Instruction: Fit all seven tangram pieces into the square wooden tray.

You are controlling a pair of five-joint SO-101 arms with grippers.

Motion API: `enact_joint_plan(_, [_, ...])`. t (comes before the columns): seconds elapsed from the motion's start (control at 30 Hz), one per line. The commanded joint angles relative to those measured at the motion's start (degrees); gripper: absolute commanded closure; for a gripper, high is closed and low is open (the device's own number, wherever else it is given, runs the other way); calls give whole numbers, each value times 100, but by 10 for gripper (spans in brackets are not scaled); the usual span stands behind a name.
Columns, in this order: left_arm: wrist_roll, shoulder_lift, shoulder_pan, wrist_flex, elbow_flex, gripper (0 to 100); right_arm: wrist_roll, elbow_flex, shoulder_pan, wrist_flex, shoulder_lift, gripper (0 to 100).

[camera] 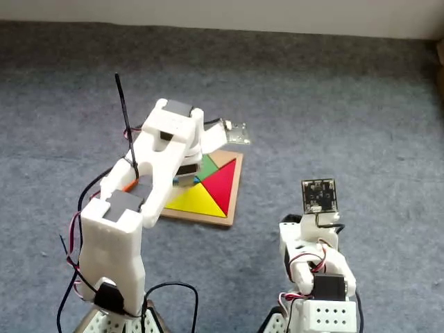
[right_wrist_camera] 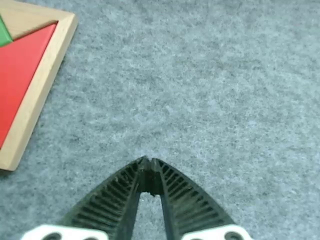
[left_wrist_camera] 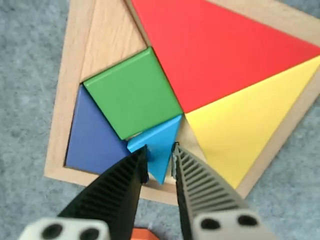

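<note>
Left arm is stretched forward from its base, bent down over the tray (camera: 234, 198), hiding the tray's near-left part in the high view. Left gripper (left_wrist_camera: 160, 155) points down at the tray's corner, jaws pinched on the light-blue triangle (left_wrist_camera: 161, 140): one finger each side of its tip. That triangle sits in the tray, touching the green square (left_wrist_camera: 132, 92) and the dark-blue piece (left_wrist_camera: 92, 137), with a sliver of bare wood between it and the yellow triangle (left_wrist_camera: 240, 130). Red triangle (left_wrist_camera: 215, 55) lies flush against green and yellow. Orange piece (left_wrist_camera: 142, 233) is outside the rim, under the gripper and mostly hidden.

Right arm is folded back close to its base, wrist camera facing down. Right gripper (right_wrist_camera: 148, 162) hangs over bare carpet (camera: 347, 104) beside the tray, fingertips touching, nothing between them.

Tray lies flat on grey carpet, turned a little askew to the arms. Pale wall (camera: 277, 14) runs along the carpet's far edge
</note>
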Motion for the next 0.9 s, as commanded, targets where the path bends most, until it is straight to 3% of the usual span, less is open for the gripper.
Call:
enact_joint_plan(0.0, [721,-523,-75,563,-919,912,-35,840,75,-13,-84,993])
enact_joint_plan(0.17, [1301,-637,-558,607,-1842,909,-35,840,75,-13,-84,993])
enact_joint_plan(0.33, [1292,-637,-593,1125,-1868,908,-35,840,75,-13,-84,993])
enact_joint_plan(0.5, [1319,-637,-567,1284,-1754,802,-35,840,75,-13,-84,993])
enact_joint_plan(0.87, [1292,-637,-673,-624,233,737,-35,840,75,-13,-84,993])
